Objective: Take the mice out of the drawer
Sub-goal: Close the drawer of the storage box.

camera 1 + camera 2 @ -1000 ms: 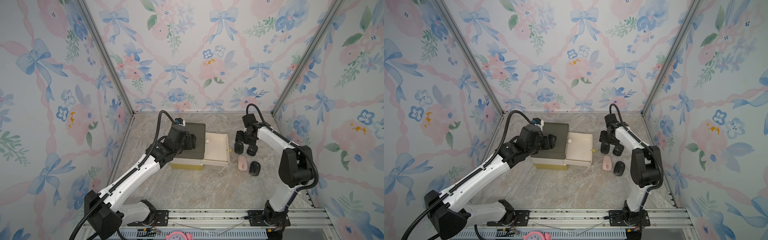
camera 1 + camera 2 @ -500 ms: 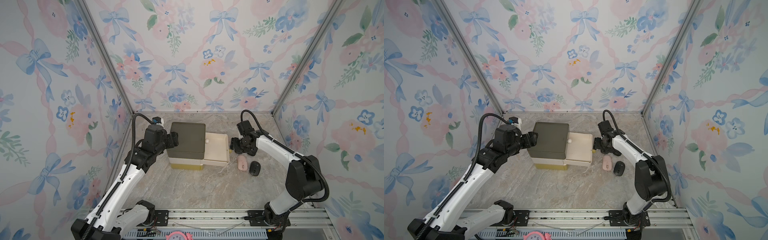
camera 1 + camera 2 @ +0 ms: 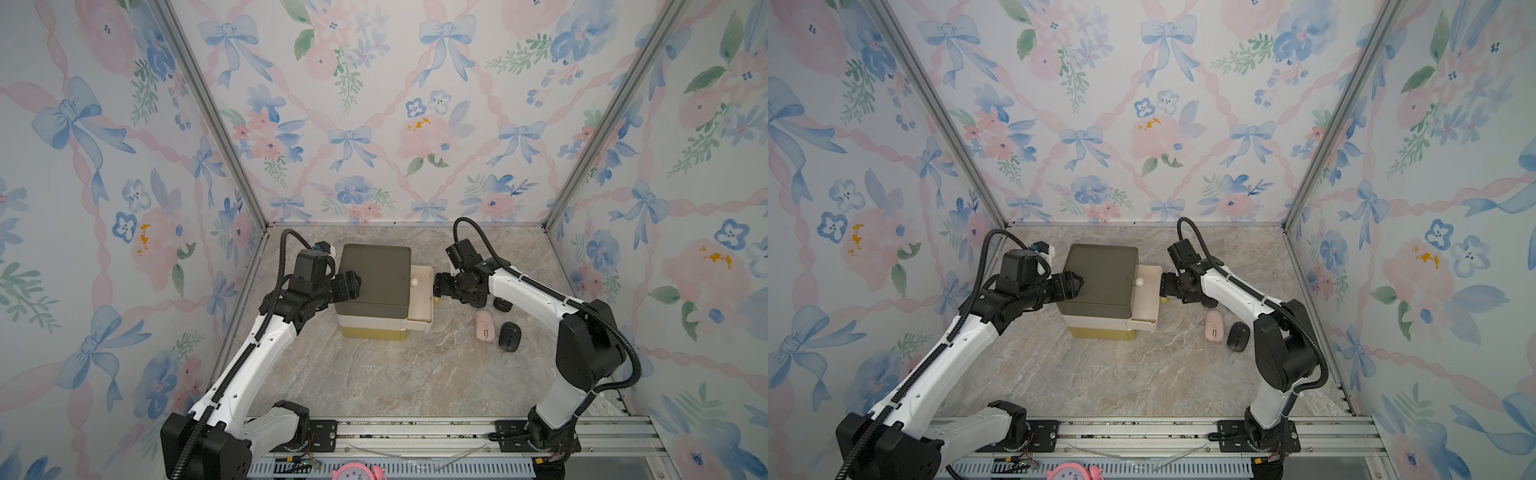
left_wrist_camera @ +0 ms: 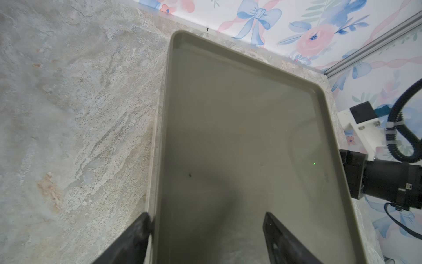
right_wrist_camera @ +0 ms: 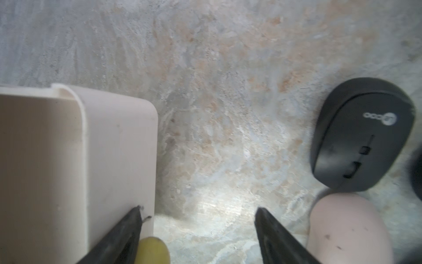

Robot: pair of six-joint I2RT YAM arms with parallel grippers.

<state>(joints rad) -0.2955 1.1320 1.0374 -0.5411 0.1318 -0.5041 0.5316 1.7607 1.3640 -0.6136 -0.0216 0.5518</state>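
My left jaws stand wide, straddling the olive top's [image 4: 239, 137] edge. My right jaws gape empty at the cream drawer [image 5: 118, 148], with the pink mouse [image 5: 349, 228] nearby.

Top views bright, even; right wrist view blurred, glare on tabletop [image 5: 223, 205].

Just beside the drawer [image 3: 419, 323], the right arm [image 3: 528, 286] covers most of one black mouse [image 3: 503, 306]; in the right wrist view the pink mouse [image 5: 349, 230] and a yellow knob [image 5: 153, 250] at the drawer's front are cut off by the edge; a dark blur [image 5: 416, 169] farthest from the drawer cannot be identified.
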